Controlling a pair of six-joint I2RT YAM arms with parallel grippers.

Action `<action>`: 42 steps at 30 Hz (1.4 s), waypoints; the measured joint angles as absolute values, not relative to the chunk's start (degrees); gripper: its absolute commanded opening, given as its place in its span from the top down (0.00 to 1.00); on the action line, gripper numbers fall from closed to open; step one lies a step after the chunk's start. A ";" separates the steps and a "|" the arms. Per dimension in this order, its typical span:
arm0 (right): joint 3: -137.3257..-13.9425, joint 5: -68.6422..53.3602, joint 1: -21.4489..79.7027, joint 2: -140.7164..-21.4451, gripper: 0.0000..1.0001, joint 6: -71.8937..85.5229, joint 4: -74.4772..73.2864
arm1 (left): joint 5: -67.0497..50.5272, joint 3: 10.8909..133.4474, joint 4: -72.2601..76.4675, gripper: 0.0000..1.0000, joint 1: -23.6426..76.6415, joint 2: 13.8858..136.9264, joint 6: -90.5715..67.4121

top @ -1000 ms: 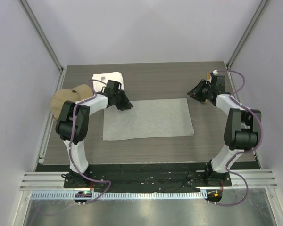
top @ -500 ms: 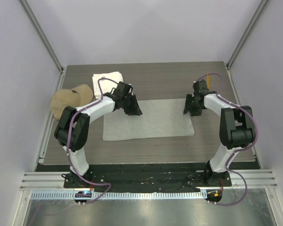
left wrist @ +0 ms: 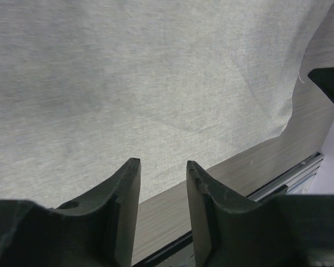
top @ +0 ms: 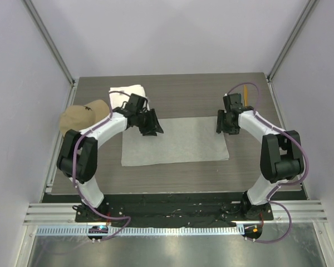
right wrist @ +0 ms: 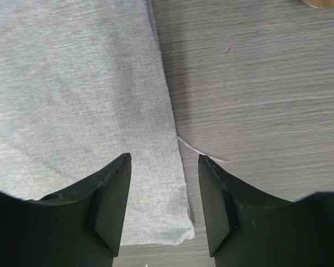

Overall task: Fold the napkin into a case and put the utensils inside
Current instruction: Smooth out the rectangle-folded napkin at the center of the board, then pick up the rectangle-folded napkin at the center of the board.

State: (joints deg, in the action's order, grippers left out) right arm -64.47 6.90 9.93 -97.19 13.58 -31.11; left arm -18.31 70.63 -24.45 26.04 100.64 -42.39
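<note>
Napkin [top: 175,141] — thin, finely woven grey cloth — lies flat as a folded rectangle on your wood-grain table [top: 211,100]. Your left gripper [left wrist: 162,167] hangs parted over its far-left part. Your right gripper [right wrist: 164,161] is parted astride its right edge, beside a loose thread [right wrist: 203,153]. Both hold nothing.

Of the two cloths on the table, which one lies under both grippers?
The light-grey napkin, the larger one in the middle. The white towel is smaller and sits farther back on the left, next to the tan cap.
</note>
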 measured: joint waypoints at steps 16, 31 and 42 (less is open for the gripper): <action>-66.41 -11.44 17.65 -93.25 0.42 18.24 -27.31 | -12.03 71.24 -45.08 0.43 6.87 97.36 -25.78; -60.86 -17.69 17.63 -84.68 0.43 18.33 -24.62 | -3.49 71.22 -46.15 0.54 6.31 101.91 -20.32; -59.55 -19.03 17.65 -82.96 0.43 18.35 -23.57 | -0.60 70.59 -43.22 0.57 9.08 104.42 -18.98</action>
State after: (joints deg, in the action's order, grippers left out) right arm -59.55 -19.03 17.65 -82.96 18.35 -23.57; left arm -0.60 70.59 -43.22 9.08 104.42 -18.98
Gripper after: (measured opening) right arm 0.571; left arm 0.425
